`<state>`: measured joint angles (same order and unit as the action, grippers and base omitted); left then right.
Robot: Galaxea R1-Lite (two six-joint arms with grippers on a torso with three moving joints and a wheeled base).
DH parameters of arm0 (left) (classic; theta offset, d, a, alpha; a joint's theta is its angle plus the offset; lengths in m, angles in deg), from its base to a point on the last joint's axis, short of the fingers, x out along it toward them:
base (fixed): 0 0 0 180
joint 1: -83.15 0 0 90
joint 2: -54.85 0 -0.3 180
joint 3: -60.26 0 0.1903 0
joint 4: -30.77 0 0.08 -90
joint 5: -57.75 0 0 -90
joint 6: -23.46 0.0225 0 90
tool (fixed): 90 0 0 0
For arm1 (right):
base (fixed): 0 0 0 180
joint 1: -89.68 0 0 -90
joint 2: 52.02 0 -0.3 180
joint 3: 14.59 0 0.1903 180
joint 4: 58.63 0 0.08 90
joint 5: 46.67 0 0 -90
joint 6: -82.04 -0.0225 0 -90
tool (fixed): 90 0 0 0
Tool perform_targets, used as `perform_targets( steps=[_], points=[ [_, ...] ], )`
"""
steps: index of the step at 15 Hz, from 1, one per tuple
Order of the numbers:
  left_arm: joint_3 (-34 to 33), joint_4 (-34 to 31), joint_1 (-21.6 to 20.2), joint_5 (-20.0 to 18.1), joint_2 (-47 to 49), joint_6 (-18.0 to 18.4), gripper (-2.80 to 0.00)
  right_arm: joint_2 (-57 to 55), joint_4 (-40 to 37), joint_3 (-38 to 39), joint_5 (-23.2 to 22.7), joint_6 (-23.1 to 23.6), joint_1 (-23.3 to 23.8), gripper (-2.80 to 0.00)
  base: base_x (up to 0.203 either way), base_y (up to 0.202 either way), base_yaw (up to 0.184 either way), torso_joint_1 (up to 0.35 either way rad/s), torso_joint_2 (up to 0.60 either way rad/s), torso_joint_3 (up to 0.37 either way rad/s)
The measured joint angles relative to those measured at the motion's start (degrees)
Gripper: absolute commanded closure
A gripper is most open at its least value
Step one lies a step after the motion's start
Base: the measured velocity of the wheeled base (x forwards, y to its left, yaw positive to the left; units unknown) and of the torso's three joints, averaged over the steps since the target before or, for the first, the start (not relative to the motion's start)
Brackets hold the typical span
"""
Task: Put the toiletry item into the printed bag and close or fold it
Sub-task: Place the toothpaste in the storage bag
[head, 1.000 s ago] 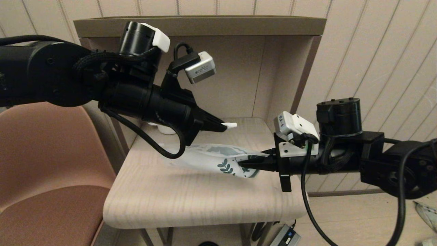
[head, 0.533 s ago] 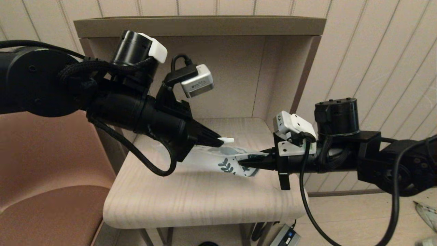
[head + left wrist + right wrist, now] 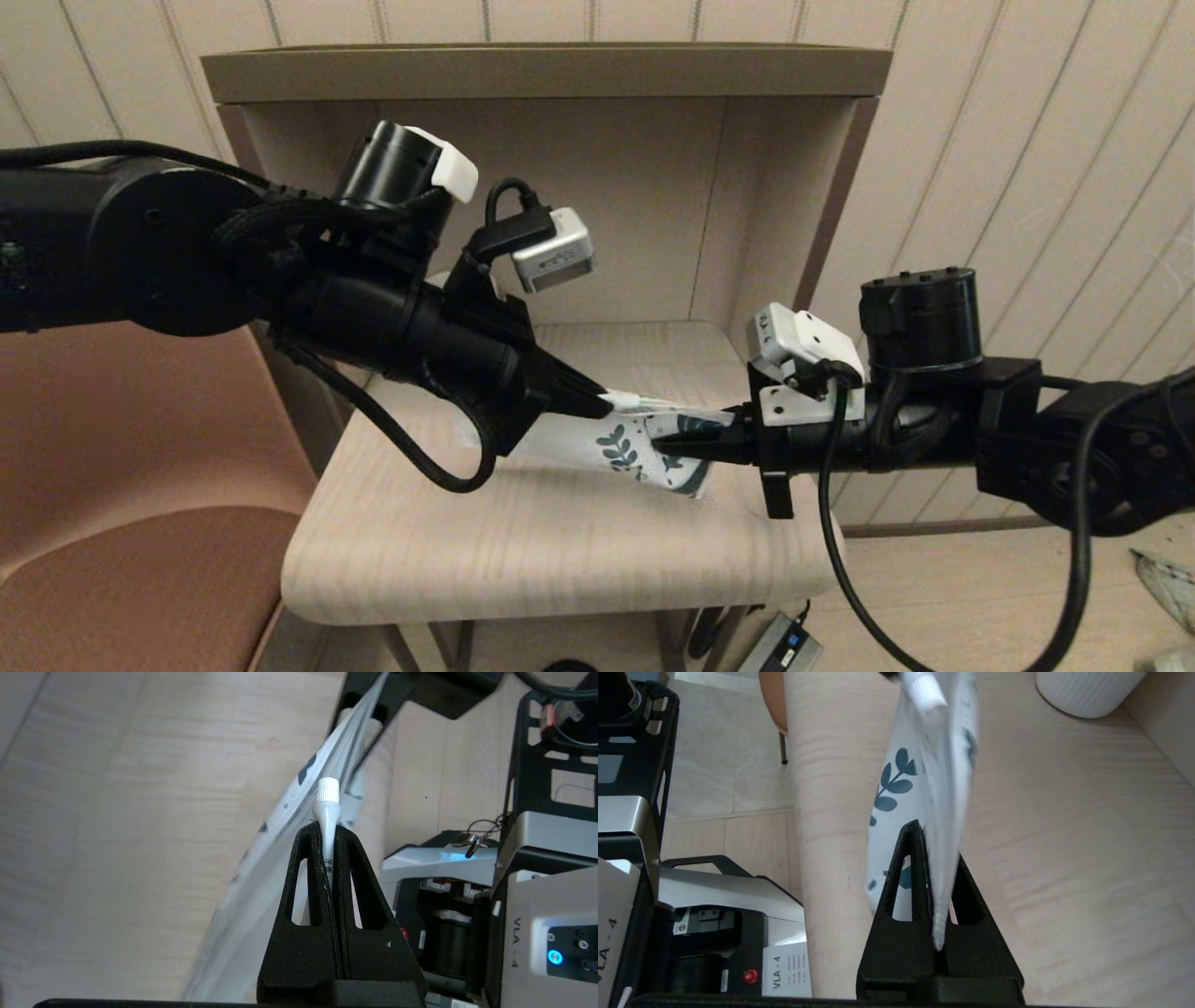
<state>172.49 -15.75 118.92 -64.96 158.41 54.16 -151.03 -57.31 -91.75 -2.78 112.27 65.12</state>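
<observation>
— Where is the toiletry item [image 3: 325,808]?

— Clamped in the left gripper [image 3: 597,405], its cap at the printed bag [image 3: 624,446]'s upper edge, above the table [image 3: 523,551].

— And the bag?

— Pinched at its leaf-printed end by the right gripper [image 3: 665,447], raised off the table; a white ribbed mug [image 3: 1087,690] stands behind.

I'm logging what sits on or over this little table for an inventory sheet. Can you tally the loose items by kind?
Tubes: 1, the toiletry item, held in the left tool
Bags: 1, the printed bag, held in the right tool
Mugs: 1, the white ribbed mug
Total: 3
</observation>
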Motion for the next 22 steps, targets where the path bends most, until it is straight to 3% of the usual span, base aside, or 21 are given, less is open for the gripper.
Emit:
perform_targets(
  steps=[9, 16, 22],
  points=[
    [1.54, -0.11, -0.07, -0.26, -1.18, -0.18, 0.0, -0.05, 0.01, 0.11, 0.04, -0.09, 0.03, 0.0, 0.0, 0.0, 0.0, 0.0, 0.0, 0.0],
    [-4.52, -0.11, 0.01, -0.13, -4.37, -0.11, 0.0, -0.14, 0.04, -0.09, 0.06, -0.17, 0.08, 0.0, 0.0, 0.0, 0.0, 0.0, 0.0, 0.0],
    [-2.45, 3.19, -0.07, -0.09, -1.16, -0.12, 0.0, -0.11, -0.02, -0.09, 0.06, -0.26, -0.15, 0.0, 0.0, 0.0, 0.0, 0.0, 0.0, 0.0]
  ],
)
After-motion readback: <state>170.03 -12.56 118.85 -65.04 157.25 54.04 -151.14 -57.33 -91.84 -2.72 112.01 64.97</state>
